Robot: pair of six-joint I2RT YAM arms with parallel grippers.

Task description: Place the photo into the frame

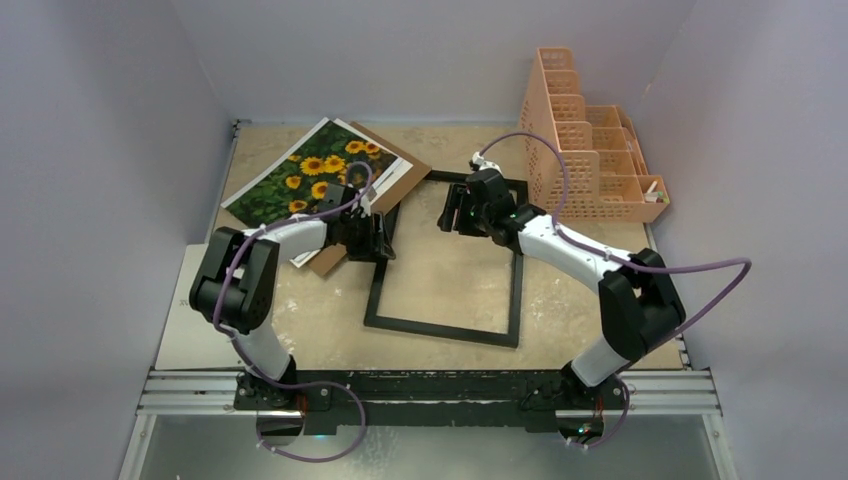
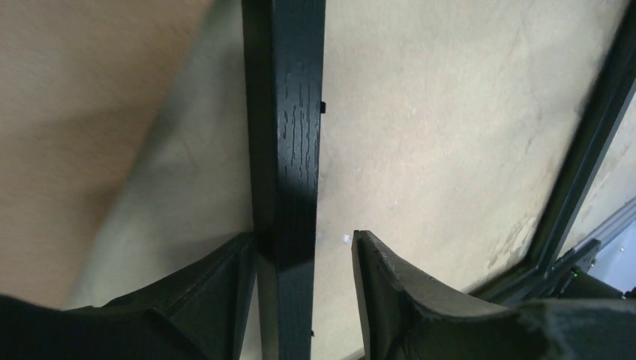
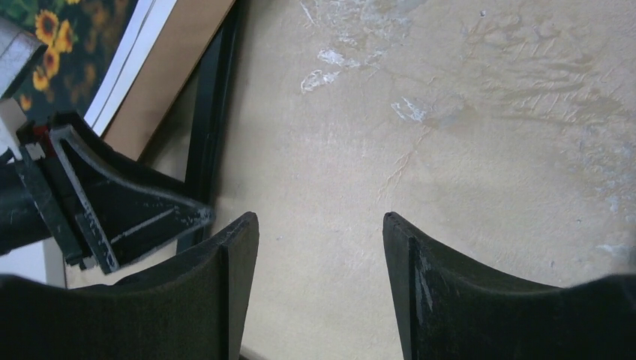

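On your beige desk point(image 1: 320, 320) lie one black frame point(image 1: 443, 330) and one sunflower photo point(image 1: 300, 175); your left fingers point(image 2: 202, 300) straddle a frame rail, spread; your right fingers point(image 3: 217, 300) gape empty.

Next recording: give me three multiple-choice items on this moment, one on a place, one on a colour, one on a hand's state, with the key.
1. Where is the photo relative to the frame?
A. inside it
B. outside it, on the board by its far-left corner
C. under it

2. What colour is the organizer?
A. peach
B. blue
C. green

3. How is the left hand?
A. shut on the photo
B. open, astride the frame's side
C. open over the organizer

Key:
1 B: the frame's opening shows only table, and the photo lies on the board.
2 A: its mesh walls are peach.
3 B: the left wrist view shows the frame's side between spread fingers, with a gap on one side.
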